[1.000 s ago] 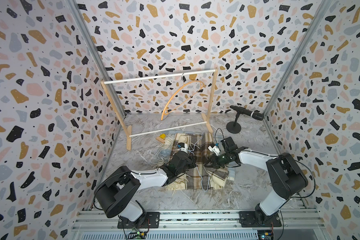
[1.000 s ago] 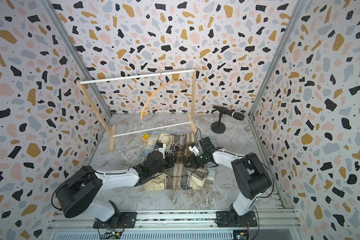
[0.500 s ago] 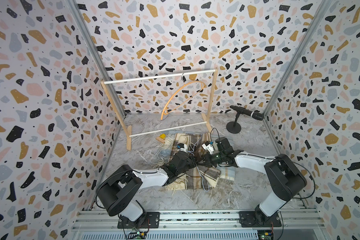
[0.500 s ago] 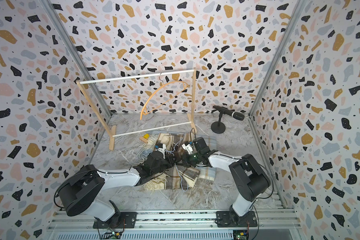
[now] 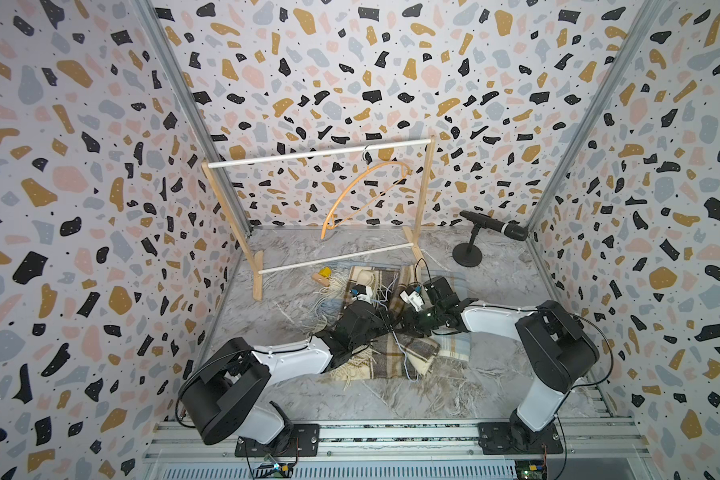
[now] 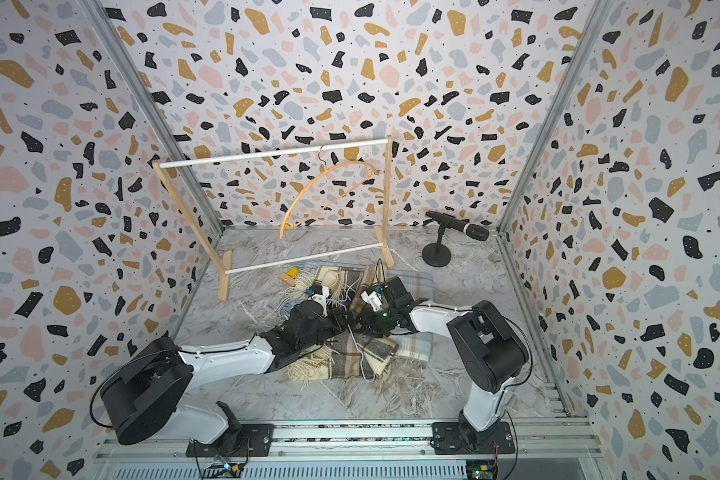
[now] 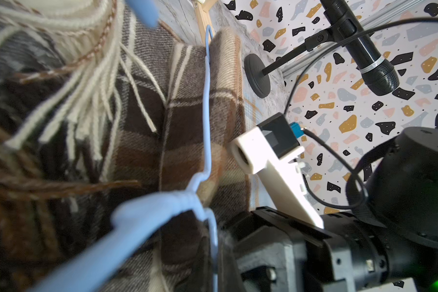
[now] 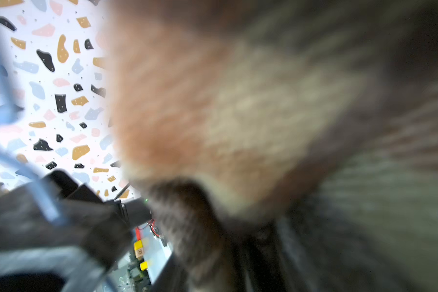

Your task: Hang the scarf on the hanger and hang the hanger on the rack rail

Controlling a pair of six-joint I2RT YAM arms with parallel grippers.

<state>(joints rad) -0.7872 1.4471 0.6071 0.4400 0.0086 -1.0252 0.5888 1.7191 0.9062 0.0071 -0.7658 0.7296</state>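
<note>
Brown plaid scarf (image 5: 385, 359) lies rumpled at the bench (image 5: 391, 403) centre, cream fringe splayed.
Blue wire hanger (image 7: 207, 101) is held over it; left gripper (image 5: 381, 328) closed on the hanger at 9 o'clock, right gripper (image 5: 406, 322) at 3 o'clock, state hidden by fabric.

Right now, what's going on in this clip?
Both arms are low over a rumpled plaid scarf, with a blue wire hanger held over it. The left gripper is shut on the hanger; the right gripper is pressed into the fabric, so its state is unclear. A wooden hanger hangs empty on the rack behind. The scarf is not hung yet.
</note>
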